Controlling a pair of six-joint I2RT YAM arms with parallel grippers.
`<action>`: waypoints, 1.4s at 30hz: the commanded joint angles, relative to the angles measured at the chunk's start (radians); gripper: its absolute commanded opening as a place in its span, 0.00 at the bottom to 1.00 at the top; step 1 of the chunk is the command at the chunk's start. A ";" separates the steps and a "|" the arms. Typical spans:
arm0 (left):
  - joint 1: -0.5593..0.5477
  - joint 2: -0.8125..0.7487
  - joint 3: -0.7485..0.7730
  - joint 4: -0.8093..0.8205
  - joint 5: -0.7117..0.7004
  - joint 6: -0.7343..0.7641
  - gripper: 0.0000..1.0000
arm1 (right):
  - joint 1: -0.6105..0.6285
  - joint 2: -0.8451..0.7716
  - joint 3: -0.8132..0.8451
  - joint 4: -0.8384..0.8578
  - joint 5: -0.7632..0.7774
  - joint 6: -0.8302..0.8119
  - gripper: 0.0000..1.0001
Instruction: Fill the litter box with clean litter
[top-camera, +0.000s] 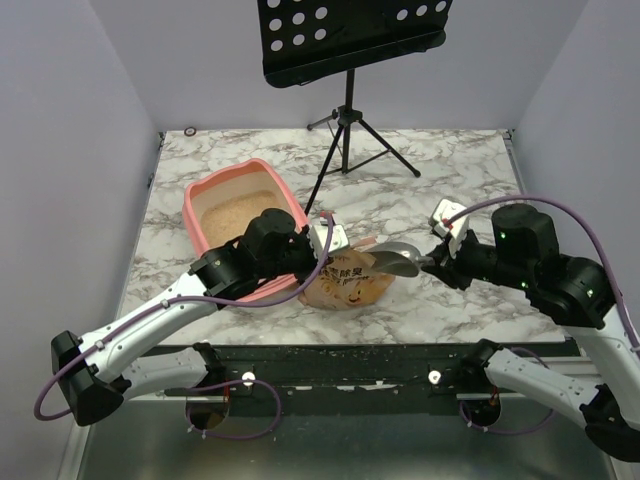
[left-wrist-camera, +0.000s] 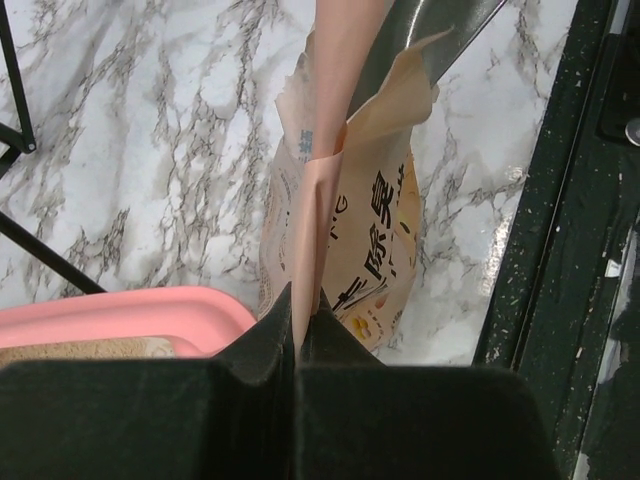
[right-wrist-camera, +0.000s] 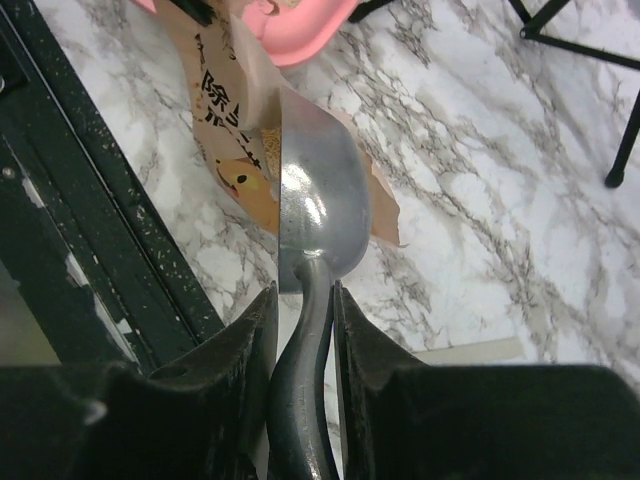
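Note:
The salmon-pink litter box (top-camera: 194, 218) sits left of centre, with a layer of beige clean litter (top-camera: 236, 212) in it. An orange-tan printed bag (top-camera: 350, 286) stands just right of the box. My left gripper (top-camera: 322, 250) is shut on the bag's upper edge (left-wrist-camera: 318, 180), holding the mouth up. The left wrist view also shows the box rim (left-wrist-camera: 130, 315). My right gripper (top-camera: 432, 262) is shut on the handle of a grey metal scoop (top-camera: 396, 258). The scoop's bowl (right-wrist-camera: 316, 200) lies in the bag's (right-wrist-camera: 222, 120) open mouth. What the bowl holds is hidden.
A black music stand's tripod (top-camera: 348, 130) is planted on the marble table behind the box, its perforated desk (top-camera: 350, 35) overhead. A black rail (top-camera: 350, 365) runs along the table's near edge, close to the bag. A small ring (top-camera: 190, 131) lies at the far left corner.

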 joint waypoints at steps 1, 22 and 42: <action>-0.010 -0.025 -0.010 0.079 0.071 -0.041 0.00 | 0.003 -0.012 -0.012 0.024 -0.087 -0.169 0.01; -0.042 -0.039 -0.045 0.106 -0.034 -0.061 0.00 | 0.003 0.210 0.020 -0.009 -0.084 -0.302 0.01; -0.059 -0.065 -0.067 0.108 -0.028 -0.044 0.00 | 0.003 0.061 -0.095 -0.062 -0.069 -0.451 0.01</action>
